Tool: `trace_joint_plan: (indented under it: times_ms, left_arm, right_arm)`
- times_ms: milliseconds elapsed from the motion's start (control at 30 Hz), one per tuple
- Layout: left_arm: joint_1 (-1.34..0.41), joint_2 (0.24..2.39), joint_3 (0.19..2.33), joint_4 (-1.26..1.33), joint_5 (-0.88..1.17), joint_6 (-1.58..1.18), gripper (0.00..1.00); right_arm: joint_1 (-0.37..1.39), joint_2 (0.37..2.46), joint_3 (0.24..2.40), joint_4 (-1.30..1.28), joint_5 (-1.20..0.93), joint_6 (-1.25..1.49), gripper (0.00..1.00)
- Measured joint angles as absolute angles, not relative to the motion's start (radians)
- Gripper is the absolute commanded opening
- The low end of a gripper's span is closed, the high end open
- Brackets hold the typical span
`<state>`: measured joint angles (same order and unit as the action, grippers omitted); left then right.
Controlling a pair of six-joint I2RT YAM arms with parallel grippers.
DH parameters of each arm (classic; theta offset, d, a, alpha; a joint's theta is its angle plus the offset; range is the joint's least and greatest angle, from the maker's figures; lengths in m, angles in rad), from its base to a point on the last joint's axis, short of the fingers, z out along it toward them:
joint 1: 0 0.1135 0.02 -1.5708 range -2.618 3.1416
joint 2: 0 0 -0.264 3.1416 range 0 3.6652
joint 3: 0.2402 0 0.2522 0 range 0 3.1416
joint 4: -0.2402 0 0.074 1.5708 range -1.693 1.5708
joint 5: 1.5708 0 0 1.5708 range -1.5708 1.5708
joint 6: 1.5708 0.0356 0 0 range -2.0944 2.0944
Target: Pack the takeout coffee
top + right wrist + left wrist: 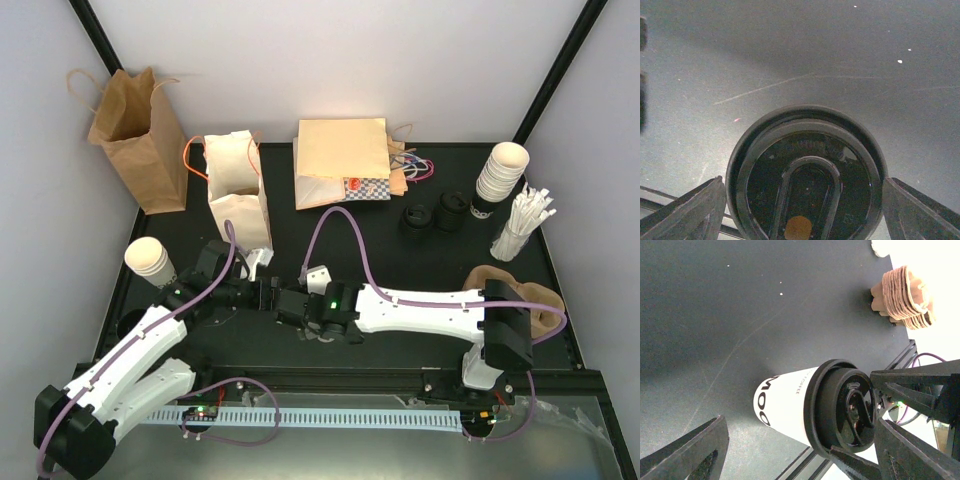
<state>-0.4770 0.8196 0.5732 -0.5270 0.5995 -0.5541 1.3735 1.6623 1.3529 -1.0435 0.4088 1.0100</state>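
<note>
The takeout coffee [787,405], a cream-white cup with printed lettering and a black lid [805,175], stands upright on the dark table. My right gripper [802,180] hangs straight above it, open, with one finger close beside the lid's rim on each side. In the left wrist view those right fingers [912,385] bracket the lid. My left gripper [800,422] faces the cup from the side, open wide, and the cup sits beyond its fingertips without touching them. In the top view both grippers [262,292] [297,306] meet mid-table and hide the cup.
An open white paper bag [238,195] stands just behind the grippers, a brown bag [135,135] at far left, flat bags [340,160] behind. Stacked lidless cups [500,175], loose black lids [430,215], stirrers [520,225] and cardboard carriers [520,295] sit at right. Another cup [150,258] stands at left.
</note>
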Motion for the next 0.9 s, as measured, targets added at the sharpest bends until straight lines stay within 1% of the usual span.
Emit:
trace_joint_plan:
  times_ms: [167,600,733,800,900]
  left_arm:
    - [-0.476,0.820,0.573,-0.527,0.600,-0.551,0.82]
    - [-0.456,0.818,0.573,-0.534,0.607,-0.538,0.82]
    - [-0.450,0.818,0.573,-0.535,0.607,-0.533,0.82]
    - [-0.446,0.818,0.573,-0.537,0.607,-0.532,0.82]
    - [-0.444,0.818,0.573,-0.542,0.607,-0.529,0.82]
  right_arm:
    - [1.374,1.699,1.400,-1.056,0.409,1.038,0.88]
    - [1.374,1.716,1.458,-1.148,0.454,1.156,0.88]
    - [1.374,1.719,1.473,-1.166,0.471,1.196,0.92]
    - [1.374,1.719,1.478,-1.169,0.476,1.211,0.92]
    - [1.374,1.720,1.482,-1.172,0.479,1.222,0.89]
